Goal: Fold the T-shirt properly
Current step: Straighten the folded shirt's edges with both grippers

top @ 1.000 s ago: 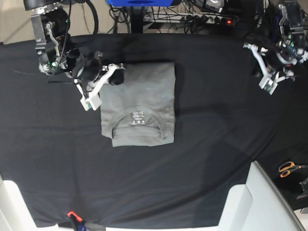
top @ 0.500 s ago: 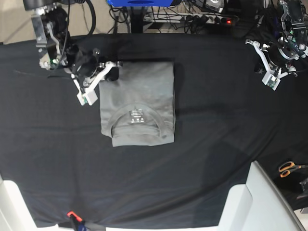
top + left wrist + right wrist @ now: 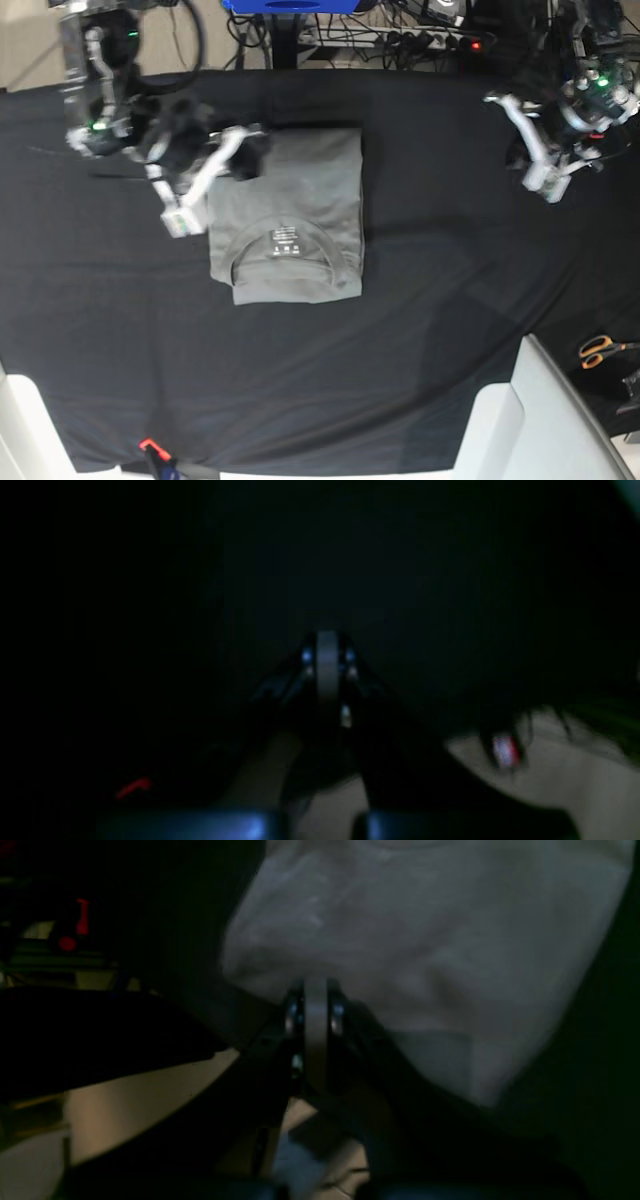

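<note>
The grey T-shirt [image 3: 290,210] lies folded into a rectangle mid-table, collar and white label toward the front edge. In the right wrist view the T-shirt [image 3: 425,940] fills the upper right. My right gripper [image 3: 243,152] hovers at the shirt's far-left corner. Its fingertips [image 3: 316,990] are pressed together, with no cloth visible between them. My left gripper [image 3: 535,145] is over bare black cloth at the far right, well away from the shirt. In the dark left wrist view the left gripper [image 3: 327,645] is shut and empty.
The black table cloth [image 3: 420,300] covers the whole table. Orange-handled scissors [image 3: 600,350] lie at the right edge, beside a white box [image 3: 510,420] at the front right. A small red item [image 3: 150,445] sits at the front edge. Cables and a power strip [image 3: 430,40] run behind the table.
The left arm has swung inward and slightly forward over the cloth. The right arm has shifted a little at the shirt's far-left corner. The shirt lies as before.
</note>
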`<act>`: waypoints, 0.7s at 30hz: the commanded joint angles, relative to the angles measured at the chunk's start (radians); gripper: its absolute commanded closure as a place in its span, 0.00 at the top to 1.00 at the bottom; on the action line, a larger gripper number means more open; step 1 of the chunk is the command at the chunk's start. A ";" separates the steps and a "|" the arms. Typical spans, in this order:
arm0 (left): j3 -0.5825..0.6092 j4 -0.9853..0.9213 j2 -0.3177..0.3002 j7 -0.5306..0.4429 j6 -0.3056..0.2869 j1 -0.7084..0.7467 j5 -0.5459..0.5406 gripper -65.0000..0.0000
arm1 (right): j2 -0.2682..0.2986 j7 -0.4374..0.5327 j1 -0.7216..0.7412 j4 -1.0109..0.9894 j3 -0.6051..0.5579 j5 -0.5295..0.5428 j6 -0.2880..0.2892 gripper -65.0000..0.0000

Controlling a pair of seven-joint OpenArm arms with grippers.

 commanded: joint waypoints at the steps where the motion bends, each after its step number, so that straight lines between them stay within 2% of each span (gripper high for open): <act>1: 0.006 0.055 0.019 0.037 -0.005 -0.013 -0.012 0.00 | 0.007 0.014 0.009 0.016 0.021 0.010 0.005 0.00; 3: 0.035 0.116 0.085 0.118 -0.005 -0.034 -0.012 0.00 | 0.007 0.007 0.004 0.008 0.083 0.010 0.005 0.00; 5: 0.091 0.118 0.119 0.129 -0.005 -0.054 -0.012 0.00 | 0.007 0.006 0.003 -0.021 0.130 0.010 0.005 0.00; 6: 0.131 0.116 0.123 0.129 -0.005 -0.062 -0.012 0.00 | 0.007 0.006 0.004 -0.039 0.150 0.010 0.005 0.00; 8: 0.232 0.116 0.125 0.129 0.034 -0.068 -0.012 0.00 | 0.011 0.006 0.006 -0.073 0.181 0.010 0.005 0.00; 13: 0.387 0.112 0.125 0.129 0.095 -0.120 -0.012 0.00 | 0.035 0.012 0.001 -0.102 0.196 0.010 0.006 0.00; 21: 0.536 -0.017 0.125 0.128 0.160 -0.223 -0.012 0.00 | 0.038 0.014 -0.014 -0.102 0.198 0.010 0.006 0.00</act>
